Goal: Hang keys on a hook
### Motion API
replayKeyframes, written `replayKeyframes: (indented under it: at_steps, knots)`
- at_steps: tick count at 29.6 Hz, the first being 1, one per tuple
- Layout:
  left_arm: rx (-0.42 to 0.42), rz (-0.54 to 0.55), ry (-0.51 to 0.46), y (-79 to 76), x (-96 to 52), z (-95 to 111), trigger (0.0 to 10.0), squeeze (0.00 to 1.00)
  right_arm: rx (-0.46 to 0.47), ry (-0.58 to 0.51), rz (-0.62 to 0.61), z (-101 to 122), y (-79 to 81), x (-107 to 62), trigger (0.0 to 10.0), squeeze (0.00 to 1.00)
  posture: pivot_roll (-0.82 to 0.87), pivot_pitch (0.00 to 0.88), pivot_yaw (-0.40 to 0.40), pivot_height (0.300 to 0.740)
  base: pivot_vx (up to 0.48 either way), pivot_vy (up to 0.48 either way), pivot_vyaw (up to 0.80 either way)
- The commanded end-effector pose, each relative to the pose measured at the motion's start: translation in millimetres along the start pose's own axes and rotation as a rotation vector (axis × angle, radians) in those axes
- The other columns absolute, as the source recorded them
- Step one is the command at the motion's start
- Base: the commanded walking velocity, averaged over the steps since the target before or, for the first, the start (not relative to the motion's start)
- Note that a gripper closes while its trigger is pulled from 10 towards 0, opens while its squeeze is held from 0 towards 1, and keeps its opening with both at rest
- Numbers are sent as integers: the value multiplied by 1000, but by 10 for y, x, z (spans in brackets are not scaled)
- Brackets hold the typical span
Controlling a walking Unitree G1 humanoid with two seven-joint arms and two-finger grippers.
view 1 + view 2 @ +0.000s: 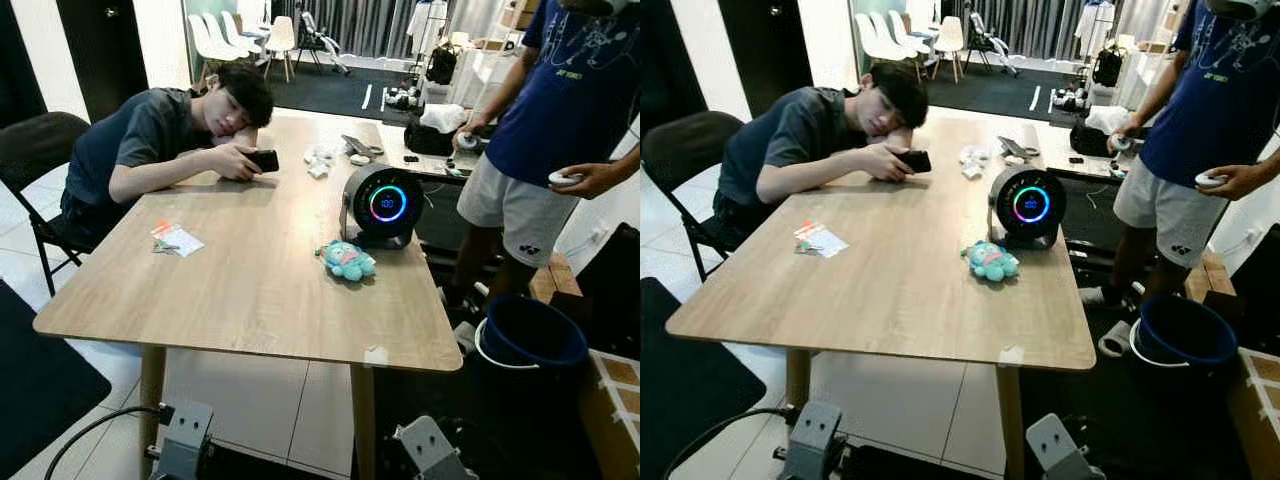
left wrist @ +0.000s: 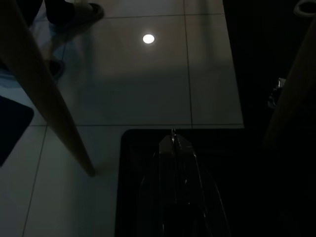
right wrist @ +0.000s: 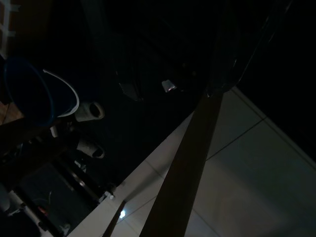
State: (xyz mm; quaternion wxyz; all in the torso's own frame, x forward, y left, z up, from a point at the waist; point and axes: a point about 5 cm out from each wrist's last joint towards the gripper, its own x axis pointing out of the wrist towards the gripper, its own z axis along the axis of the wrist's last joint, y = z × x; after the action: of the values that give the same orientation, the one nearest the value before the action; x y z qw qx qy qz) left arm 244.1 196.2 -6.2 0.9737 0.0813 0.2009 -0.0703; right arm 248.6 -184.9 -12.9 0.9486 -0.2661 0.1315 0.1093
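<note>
Grey metal brackets of both arms (image 1: pixel 185 440) hang low at six o'clock, under the near edge of the light wooden table (image 1: pixel 250 300). On it, at nine o'clock, a small bunch of keys with a white-and-red tag (image 1: pixel 172 240) lies flat, well apart from the teal plush toy (image 1: pixel 347 260) and round black speaker with glowing ring (image 1: pixel 385 205). A seated person rests their head at eleven o'clock; another stands at two o'clock.

Left wrist view: the left gripper (image 2: pixel 174 143) appears clenched, its tips meeting over pale floor tiles beside a wooden table leg (image 2: pixel 44 94).

Right wrist view: very dark; I cannot tell the right claw's state. A blue bucket (image 3: pixel 29 94) shows dimly.

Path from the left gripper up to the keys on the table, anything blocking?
The keys lie on the table, nothing on top of them. The left gripper hangs below the tabletop, so the table's near edge is between them. No hook is visible.
</note>
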Motion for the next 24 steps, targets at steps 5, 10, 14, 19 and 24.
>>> replayKeyframes:
  at_steps: [5,10,14,19,24]
  knots:
    - [-1,-28,41,-59,-39,-101,10000,0,49,69,-54,-161,-15,-105,10000,0,44,99,-25,740,0,0,0]
    - [34,-47,47,-68,-12,-81,10000,0,99,107,-83,-237,9,-157,10000,0,30,94,-4,740,0,0,0]
    - [48,-53,48,-68,-4,-74,10000,0,112,108,-94,-239,4,-159,10000,0,27,93,1,740,0,0,0]
    - [62,-64,54,-77,8,-72,10000,0,113,107,-98,-239,6,-161,10000,0,24,92,11,740,0,0,0]
    - [67,-67,54,-78,15,-65,10000,0,108,105,-94,-240,19,-167,10000,0,24,92,12,740,0,0,0]
